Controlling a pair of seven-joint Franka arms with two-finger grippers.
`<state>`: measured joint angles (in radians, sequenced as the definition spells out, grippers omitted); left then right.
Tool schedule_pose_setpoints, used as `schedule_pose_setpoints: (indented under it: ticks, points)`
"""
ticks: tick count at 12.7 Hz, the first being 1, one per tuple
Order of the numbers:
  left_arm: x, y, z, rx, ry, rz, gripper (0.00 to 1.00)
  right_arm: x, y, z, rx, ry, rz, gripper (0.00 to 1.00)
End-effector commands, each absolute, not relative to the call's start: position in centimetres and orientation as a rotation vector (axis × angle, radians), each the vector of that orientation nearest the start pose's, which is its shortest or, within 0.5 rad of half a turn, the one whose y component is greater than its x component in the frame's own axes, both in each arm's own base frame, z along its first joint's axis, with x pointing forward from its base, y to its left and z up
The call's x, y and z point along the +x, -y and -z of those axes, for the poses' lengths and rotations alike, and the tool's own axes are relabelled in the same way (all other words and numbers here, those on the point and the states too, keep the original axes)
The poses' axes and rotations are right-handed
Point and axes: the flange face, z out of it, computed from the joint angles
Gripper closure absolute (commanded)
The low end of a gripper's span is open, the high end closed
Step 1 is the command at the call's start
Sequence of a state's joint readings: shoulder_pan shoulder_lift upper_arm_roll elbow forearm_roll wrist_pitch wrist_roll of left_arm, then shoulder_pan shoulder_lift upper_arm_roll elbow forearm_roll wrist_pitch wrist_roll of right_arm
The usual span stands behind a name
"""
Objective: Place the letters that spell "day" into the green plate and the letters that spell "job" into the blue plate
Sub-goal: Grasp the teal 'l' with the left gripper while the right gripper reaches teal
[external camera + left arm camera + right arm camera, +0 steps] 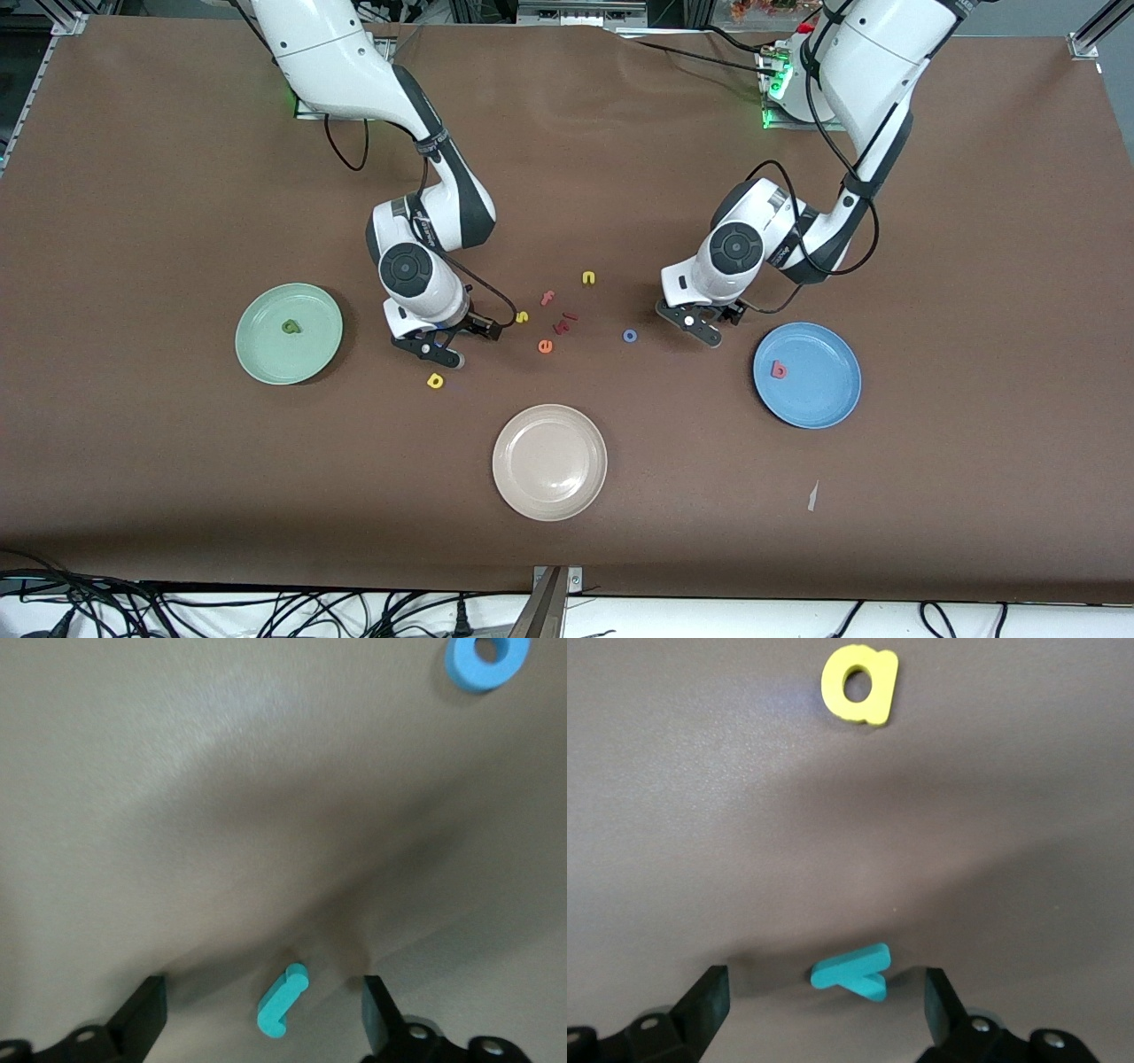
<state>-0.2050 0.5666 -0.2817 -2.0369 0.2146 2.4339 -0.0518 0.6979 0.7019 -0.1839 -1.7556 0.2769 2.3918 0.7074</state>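
Two Franka arms bend over a brown counter (133, 177) strewn with toy letters, each end effector lowered with fingers spread around a teal piece and nothing yet gripped. The left end effector (264, 1014) straddles the hook-shaped "j" (282, 1001), lying flat on the counter between the open fingers, near the blue plate (828, 399), with the blue ring "o" (629, 336) close by toward the middle of the counter. The right end effector (824, 1005) brackets the teal "y" (852, 971) in the same way, beside the green plate (266, 354); the yellow "a" (435, 381) lies just beside it, toward the counter's front edge. The dark green "d" (291, 327) already lies in the green plate and the coral-red "b" (779, 369) in the blue plate. A beige plate (549, 461) sits near the front edge, and spare letters lie scattered mid-counter. The pieces look light, thin and stiff, likely to skid or tip if nudged; each is best pinched across its narrow stem, fingers low against the counter.
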Motion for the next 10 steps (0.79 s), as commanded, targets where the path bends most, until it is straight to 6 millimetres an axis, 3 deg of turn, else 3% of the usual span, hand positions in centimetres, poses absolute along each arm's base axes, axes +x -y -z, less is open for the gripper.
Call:
schedule_pose_setpoints:
  ticks: [1, 3, 5, 7, 10]
  points:
    - [50.2, 27.0, -17.0, -2.978, -0.897, -0.169, 0.29, 56.3, -33.5, -16.4, -3.053, -0.559, -0.108, 0.08]
    - [50.3, 26.8, -17.1, -2.979, -0.892, -0.169, 0.78, 56.4, -33.5, -16.6, -3.054, -0.545, -0.107, 0.16]
    - [50.6, 26.9, -17.7, -2.977, -0.901, -0.152, 0.99, 56.4, -33.3, -16.8, -3.059, -0.511, -0.111, 0.24]
    - [50.7, 26.7, -18.4, -2.961, -0.901, -0.176, 1.0, 56.4, -32.9, -16.8, -3.063, -0.505, -0.114, 0.36]
    - [51.9, 26.8, -21.1, -2.932, -0.882, -0.209, 1.0, 56.3, -32.6, -16.9, -3.066, -0.488, -0.115, 0.44]
